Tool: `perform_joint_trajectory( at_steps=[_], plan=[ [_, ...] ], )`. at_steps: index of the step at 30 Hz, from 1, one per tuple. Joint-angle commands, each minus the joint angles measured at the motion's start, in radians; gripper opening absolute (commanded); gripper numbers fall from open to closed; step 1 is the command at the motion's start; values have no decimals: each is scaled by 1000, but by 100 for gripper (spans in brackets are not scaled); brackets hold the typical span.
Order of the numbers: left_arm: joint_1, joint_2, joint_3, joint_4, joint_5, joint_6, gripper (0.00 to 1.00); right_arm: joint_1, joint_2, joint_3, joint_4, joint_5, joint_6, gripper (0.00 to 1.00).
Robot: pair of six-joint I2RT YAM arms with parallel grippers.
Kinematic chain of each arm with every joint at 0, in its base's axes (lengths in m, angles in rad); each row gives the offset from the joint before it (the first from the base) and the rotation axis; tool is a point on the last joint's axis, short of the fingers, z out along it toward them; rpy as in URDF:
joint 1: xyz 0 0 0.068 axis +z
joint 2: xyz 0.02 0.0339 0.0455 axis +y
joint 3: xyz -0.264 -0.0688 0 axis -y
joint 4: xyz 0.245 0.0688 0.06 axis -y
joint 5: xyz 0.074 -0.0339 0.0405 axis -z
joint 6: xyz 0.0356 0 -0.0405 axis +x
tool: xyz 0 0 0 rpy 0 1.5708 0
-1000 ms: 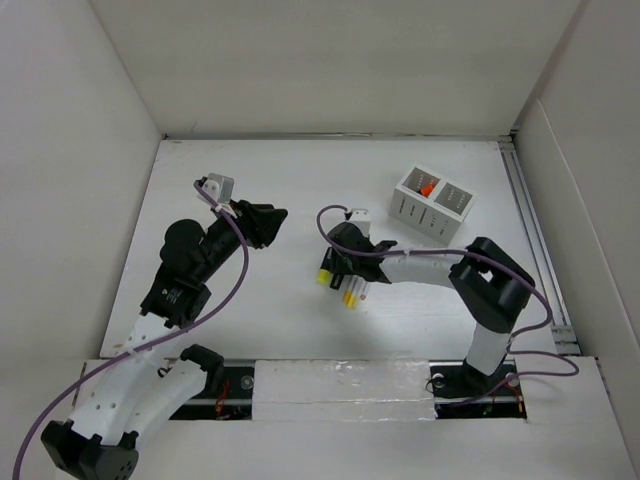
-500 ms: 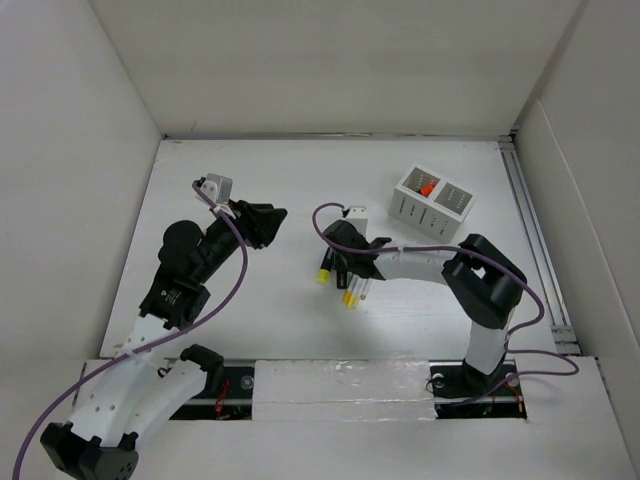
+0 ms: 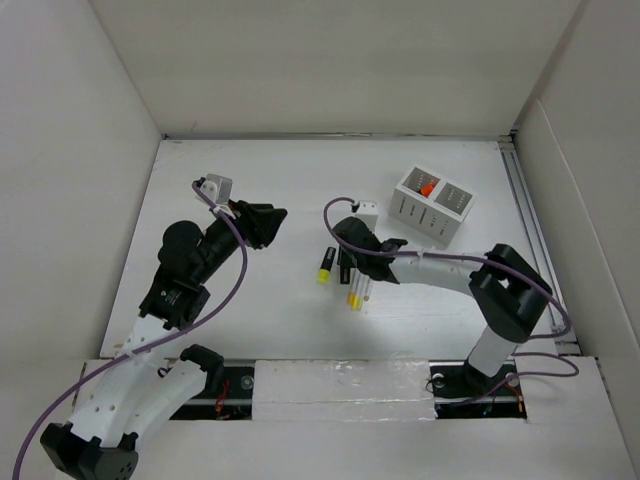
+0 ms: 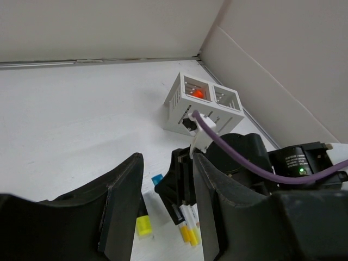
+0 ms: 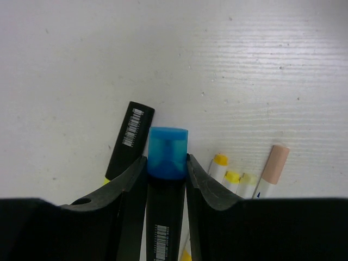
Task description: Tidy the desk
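Grip is what matters most at this step. My right gripper (image 5: 166,164) is pinching the blue-capped highlighter (image 5: 167,152) just behind its cap, with one finger on each side. I cannot tell if the pen is already off the desk (image 3: 250,170), the white tabletop that lies under everything, with a metal rail along its right edge.

The neighbours are very close. The black marker (image 5: 130,140) lies just beside my left finger, and the yellow-tipped pens (image 5: 220,161) and a peach-capped pen (image 5: 276,160) are on the other side. So I think I should rise straight up, without any sideways motion, so that nothing is dragged along.

After that the way goes to the organizer box (image 3: 432,203), where an orange thing (image 4: 198,93) sits in one compartment. There I should bring the highlighter upright before lowering it.

My left gripper (image 4: 166,179) hovers with its jaws spread and empty, well apart, and it should not come in.
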Motion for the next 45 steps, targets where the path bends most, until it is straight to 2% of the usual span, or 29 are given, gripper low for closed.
perform_joint_trajectory(
  at_steps=[1,6,11,18,27,36,45],
  plan=[
    [-7,-15,1,50,18,-9,38,5,-65,1,44,34,-4,0],
    [-7,-5,7,47,21,-9,38,-6,-115,4,47,51,-18,0],
    [-7,-15,2,49,17,-9,38,-94,-192,50,35,67,-69,0],
    [-7,-14,4,50,15,-10,38,-309,-302,95,78,6,-145,1],
    [-18,-11,8,50,15,-10,38,-547,-280,180,110,19,-199,0],
    [-18,-37,1,60,23,-18,38,-595,-191,254,202,182,-320,0],
    [-27,-52,-2,52,0,-10,38,-595,-120,234,244,214,-351,0]
  ],
)
